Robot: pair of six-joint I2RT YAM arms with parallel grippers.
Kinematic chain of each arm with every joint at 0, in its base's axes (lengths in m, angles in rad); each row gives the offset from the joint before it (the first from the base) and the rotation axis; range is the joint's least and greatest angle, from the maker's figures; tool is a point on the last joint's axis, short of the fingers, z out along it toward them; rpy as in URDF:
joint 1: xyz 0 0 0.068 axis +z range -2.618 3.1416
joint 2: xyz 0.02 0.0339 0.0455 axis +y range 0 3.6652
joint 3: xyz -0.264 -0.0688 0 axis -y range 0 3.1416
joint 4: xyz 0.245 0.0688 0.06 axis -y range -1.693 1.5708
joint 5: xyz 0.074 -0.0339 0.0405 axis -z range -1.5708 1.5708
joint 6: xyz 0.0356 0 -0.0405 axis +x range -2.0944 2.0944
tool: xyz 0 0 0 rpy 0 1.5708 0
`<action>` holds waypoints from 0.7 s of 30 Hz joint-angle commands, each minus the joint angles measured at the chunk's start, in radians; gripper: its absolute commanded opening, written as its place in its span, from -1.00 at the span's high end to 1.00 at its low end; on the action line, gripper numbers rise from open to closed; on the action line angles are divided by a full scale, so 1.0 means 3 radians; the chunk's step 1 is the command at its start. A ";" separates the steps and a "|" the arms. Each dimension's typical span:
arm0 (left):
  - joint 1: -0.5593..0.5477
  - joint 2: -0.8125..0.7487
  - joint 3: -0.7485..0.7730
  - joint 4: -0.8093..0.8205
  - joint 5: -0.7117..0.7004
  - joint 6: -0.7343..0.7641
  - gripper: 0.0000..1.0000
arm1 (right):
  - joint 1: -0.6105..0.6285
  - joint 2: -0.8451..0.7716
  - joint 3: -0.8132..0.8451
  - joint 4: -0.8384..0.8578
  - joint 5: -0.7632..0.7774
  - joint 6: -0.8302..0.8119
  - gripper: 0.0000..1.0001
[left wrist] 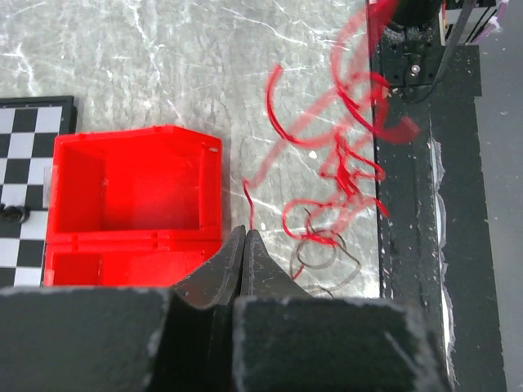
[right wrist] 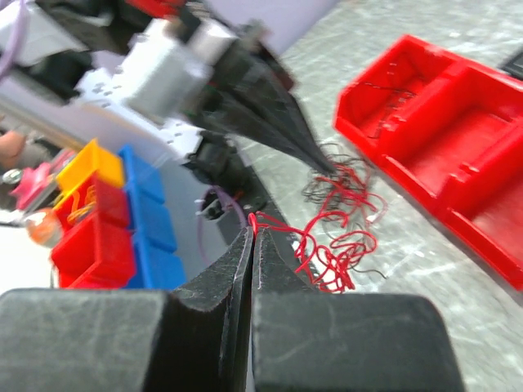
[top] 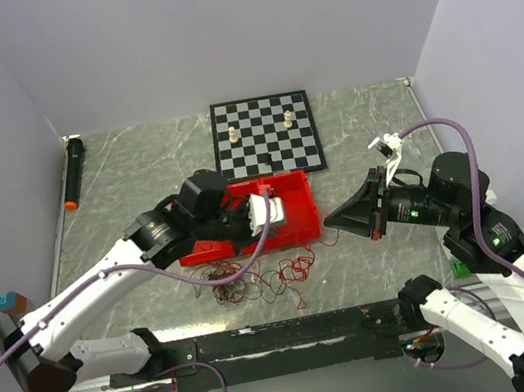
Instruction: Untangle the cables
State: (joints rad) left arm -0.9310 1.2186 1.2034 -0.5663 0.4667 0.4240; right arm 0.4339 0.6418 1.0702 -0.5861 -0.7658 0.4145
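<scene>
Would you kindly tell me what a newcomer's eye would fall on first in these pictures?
The bright red tray in the middle of the table stands out first, with a chessboard just behind it. In front of the tray lies a loose tangle of red and dark wires. The left claw and the right claw each look shut on a red strand of it.

Red tray (top: 301,217) beside chessboard (top: 280,152) bearing pieces (top: 234,135); black orange-tipped cylinder (top: 73,171) far left on table (top: 138,182).

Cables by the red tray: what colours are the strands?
The cables are mostly red, with a few thin dark strands, clearest in the left wrist view.
</scene>
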 commanded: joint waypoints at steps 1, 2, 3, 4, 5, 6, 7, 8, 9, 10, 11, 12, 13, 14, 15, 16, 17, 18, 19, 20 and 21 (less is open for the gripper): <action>0.0107 -0.0247 -0.0166 -0.0066 0.0182 -0.0033 0.99 | 0.0001 -0.0084 0.0104 -0.0091 0.0328 -0.0149 1.00; 0.0127 -0.0278 -0.0207 -0.0050 0.0213 -0.0058 0.99 | 0.0001 -0.0084 0.0099 -0.0066 0.0303 -0.0134 1.00; 0.0143 -0.0293 -0.0232 -0.0015 0.0234 -0.0099 0.99 | 0.0001 -0.0079 0.0084 -0.0031 0.0237 -0.0114 1.00; 0.0143 -0.0289 -0.0233 0.0021 0.0239 -0.0165 0.87 | 0.0001 -0.0059 0.0073 0.0010 0.0171 -0.0083 1.00; 0.0143 -0.0268 -0.0222 0.0072 0.0239 -0.0221 0.27 | 0.0001 -0.0033 0.0053 0.0051 0.0099 -0.0052 1.00; 0.0143 -0.0243 -0.0207 0.0128 0.0274 -0.0288 -0.03 | 0.0001 -0.0023 0.0033 0.0102 0.0053 -0.0017 1.00; 0.0143 -0.0212 -0.0192 0.0154 0.0341 -0.0324 -0.07 | 0.0001 -0.0023 0.0017 0.0148 0.0012 0.0014 1.00; 0.0143 -0.0192 -0.0187 0.0185 0.0387 -0.0314 -0.11 | 0.0001 -0.0017 0.0007 0.0189 -0.0024 0.0035 1.00; 0.0143 -0.0166 -0.0186 0.0241 0.0423 -0.0304 -0.15 | 0.0001 -0.0017 0.0007 0.0215 -0.0045 0.0050 1.00; 0.0148 -0.0146 -0.0207 0.0272 0.0494 -0.0253 -0.18 | 0.0001 -0.0007 0.0007 0.0236 -0.0080 0.0065 1.00; 0.0148 -0.0125 -0.0227 0.0348 0.0510 -0.0222 -0.19 | 0.0001 -0.0012 0.0012 0.0256 -0.0121 0.0081 1.00; 0.0148 -0.0110 -0.0263 0.0409 0.0545 -0.0207 -0.20 | 0.0001 -0.0007 0.0002 0.0281 -0.0182 0.0101 1.00; 0.0148 -0.0074 -0.0263 0.0471 0.0551 -0.0212 -0.22 | 0.0001 0.0003 -0.0014 0.0317 -0.0239 0.0122 1.00; 0.0148 -0.0023 -0.0253 0.0532 0.0546 -0.0237 -0.22 | 0.0001 0.0013 -0.0024 0.0328 -0.0275 0.0142 1.00; 0.0143 0.0018 -0.0228 0.0573 0.0551 -0.0252 -0.22 | 0.0001 0.0018 -0.0034 0.0348 -0.0305 0.0157 1.00; 0.0143 0.0044 -0.0202 0.0624 0.0561 -0.0273 -0.23 | 0.0001 0.0018 -0.0065 0.0379 -0.0341 0.0168 1.00; 0.0148 0.0074 -0.0182 0.0670 0.0566 -0.0288 -0.23 | 0.0001 0.0018 -0.0075 0.0404 -0.0357 0.0183 1.00; 0.0143 0.0100 -0.0161 0.0726 0.0561 -0.0304 -0.24 | 0.0001 0.0023 -0.0090 0.0430 -0.0382 0.0198 1.00; 0.0143 0.0136 -0.0141 0.0742 0.0591 -0.0304 -0.24 | 0.0001 0.0034 -0.0090 0.0445 -0.0397 0.0198 1.00; 0.0148 0.0176 -0.0115 0.0752 0.0627 -0.0324 -0.24 | 0.0001 0.0044 -0.0085 0.0450 -0.0418 0.0198 1.00; 0.0143 0.0212 -0.0095 0.0742 0.0658 -0.0329 -0.23 | 0.0001 0.0054 -0.0080 0.0450 -0.0433 0.0193 1.00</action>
State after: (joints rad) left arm -0.8902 1.2552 1.1328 -0.4187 0.6010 0.3485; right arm 0.4339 0.6506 1.0447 -0.5224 -0.8413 0.4561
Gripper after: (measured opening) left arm 0.616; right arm 0.010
